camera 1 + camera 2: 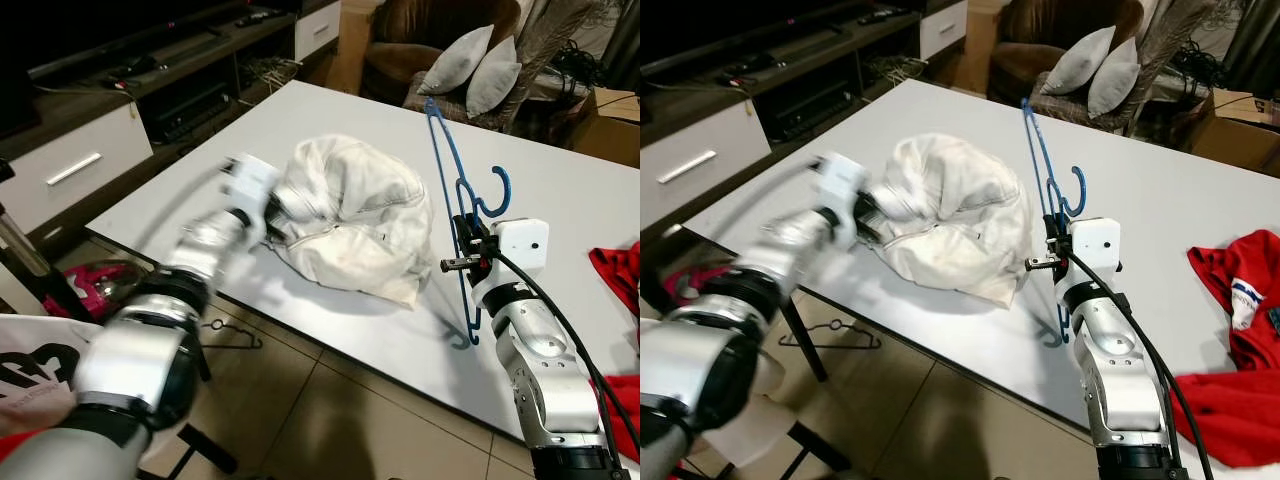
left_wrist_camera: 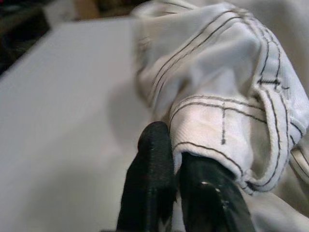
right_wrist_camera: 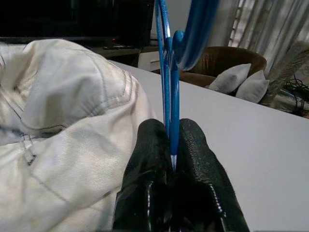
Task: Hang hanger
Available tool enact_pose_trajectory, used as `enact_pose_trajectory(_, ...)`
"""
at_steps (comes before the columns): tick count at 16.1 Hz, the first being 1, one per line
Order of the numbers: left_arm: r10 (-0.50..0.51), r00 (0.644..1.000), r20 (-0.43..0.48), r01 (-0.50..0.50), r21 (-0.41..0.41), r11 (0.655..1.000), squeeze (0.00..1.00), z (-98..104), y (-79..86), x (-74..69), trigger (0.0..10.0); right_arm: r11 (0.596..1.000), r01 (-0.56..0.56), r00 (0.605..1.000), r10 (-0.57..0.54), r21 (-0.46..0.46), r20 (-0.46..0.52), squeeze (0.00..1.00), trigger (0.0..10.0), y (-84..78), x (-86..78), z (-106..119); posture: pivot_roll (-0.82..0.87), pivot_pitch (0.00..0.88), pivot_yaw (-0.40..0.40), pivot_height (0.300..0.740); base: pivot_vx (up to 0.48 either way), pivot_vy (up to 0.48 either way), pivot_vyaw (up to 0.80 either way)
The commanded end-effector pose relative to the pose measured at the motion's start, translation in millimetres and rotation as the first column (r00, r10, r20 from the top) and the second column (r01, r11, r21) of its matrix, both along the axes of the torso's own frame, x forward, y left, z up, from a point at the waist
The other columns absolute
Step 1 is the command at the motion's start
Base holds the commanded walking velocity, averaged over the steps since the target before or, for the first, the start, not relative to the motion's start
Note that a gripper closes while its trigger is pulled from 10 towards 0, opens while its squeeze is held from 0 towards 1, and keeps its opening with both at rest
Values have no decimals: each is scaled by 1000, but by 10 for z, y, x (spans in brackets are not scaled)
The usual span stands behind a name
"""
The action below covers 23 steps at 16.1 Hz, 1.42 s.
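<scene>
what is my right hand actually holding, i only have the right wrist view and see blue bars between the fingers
Observer: The right hand is shut on a blue hanger, near its hook end.
Operator: where's the rest of it
Observer: It stands nearly upright above the white table, one corner raised high, the other pointing down.
Operator: and the left hand
Observer: The left hand pinches a hem of the white garment.
</scene>
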<state>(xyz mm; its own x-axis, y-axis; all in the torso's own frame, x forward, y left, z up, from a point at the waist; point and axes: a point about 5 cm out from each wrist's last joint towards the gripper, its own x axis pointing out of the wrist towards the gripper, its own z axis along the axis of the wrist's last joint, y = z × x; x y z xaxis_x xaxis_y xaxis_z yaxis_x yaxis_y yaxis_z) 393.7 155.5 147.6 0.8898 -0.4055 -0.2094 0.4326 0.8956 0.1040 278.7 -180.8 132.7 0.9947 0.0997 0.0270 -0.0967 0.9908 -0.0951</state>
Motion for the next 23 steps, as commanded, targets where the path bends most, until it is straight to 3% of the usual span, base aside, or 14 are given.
enact_pose_trajectory(1, 9, 998, 66, -5, -52, 999, 1000, 240, 37, 73, 10000, 1000, 19, 1000, -19, 2, -4, 0, 10000, -44, -9, -4, -45, 0, 16, 740, 0, 0, 0)
enact_pose_trajectory(5, 75, 983, 170, -48, -156, 987, 1000, 603, 323, 128, 10000, 1000, 20, 1000, -20, -17, 21, 0, 10000, -164, 13, 77, -43, 0, 14, 740, 0, 0, 0)
enact_pose_trajectory(8, 192, 953, 236, -132, -248, 960, 1000, 846, 600, 135, 10000, 993, -113, 992, 115, -45, 50, 0, 10000, -270, -37, 262, -40, 0, 12, 740, 0, 0, 0)
enact_pose_trajectory(9, 189, 949, 252, -124, -251, 960, 302, 913, 649, 131, 10000, 967, -233, 971, 237, -99, 35, 0, 10000, -302, -112, 358, -42, 0, 14, 740, 0, 0, 0)
enact_pose_trajectory(10, 187, 947, 263, -119, -252, 960, 0, 948, 672, 128, 10000, 949, -290, 955, 294, -123, 22, 0, 10000, -322, -156, 407, -44, 0, 15, 740, 0, 0, 0)
enact_pose_trajectory(12, 172, 943, 284, -103, -242, 965, 0, 1010, 706, 120, 10000, 906, -391, 919, 394, -160, -19, 0, 10000, -378, -250, 495, -47, 0, 17, 740, 0, 0, 0)
enact_pose_trajectory(14, 89, 956, 281, -42, -168, 985, 0, 1025, 720, 100, 10000, 844, -505, 863, 497, -181, -92, 0, 10000, -455, -382, 583, -49, 0, 19, 740, 0, 0, 0)
enact_pose_trajectory(15, -47, 965, 257, 69, -78, 995, 0, 972, 681, 58, 10000, 780, -602, 798, 575, -171, -181, 0, 10000, -471, -486, 595, -59, 0, 28, 740, 0, 0, 0)
enact_pose_trajectory(17, -218, 953, 211, 224, -5, 975, 0, 865, 611, -24, 10000, 677, -726, 674, 661, -125, -331, 0, 10000, -405, -610, 481, -65, 0, 31, 740, 0, 0, 0)
enact_pose_trajectory(19, -329, 929, 169, 330, 24, 944, 0, 739, 579, -129, 10000, 618, -782, 589, 685, -87, -428, 0, 10000, -312, -648, 317, -59, 0, 18, 740, 0, 0, 0)
enact_pose_trajectory(20, -415, 900, 133, 417, 21, 909, 0, 652, 562, -242, 10000, 617, -781, 581, 662, -96, -474, 0, 10000, -275, -609, 212, -54, 0, 12, 740, 0, 0, 0)
enact_pose_trajectory(21, -443, 889, 116, 444, 17, 896, 0, 621, 559, -286, 10000, 627, -772, 589, 640, -109, -494, 0, 10000, -282, -583, 178, -50, 0, 8, 740, 0, 0, 0)
enact_pose_trajectory(22, -492, 866, 88, 491, 29, 870, 0, 560, 551, -385, 10000, 648, -748, 613, 592, -143, -524, 0, 10000, -315, -525, 125, -43, 0, 0, 740, 0, 0, 0)
enact_pose_trajectory(23, -514, 855, 68, 513, 32, 858, 0, 517, 547, -470, 10000, 690, -692, 670, 508, -210, -541, 0, 10000, -392, -425, 89, -39, 0, -4, 740, 0, 0, 0)
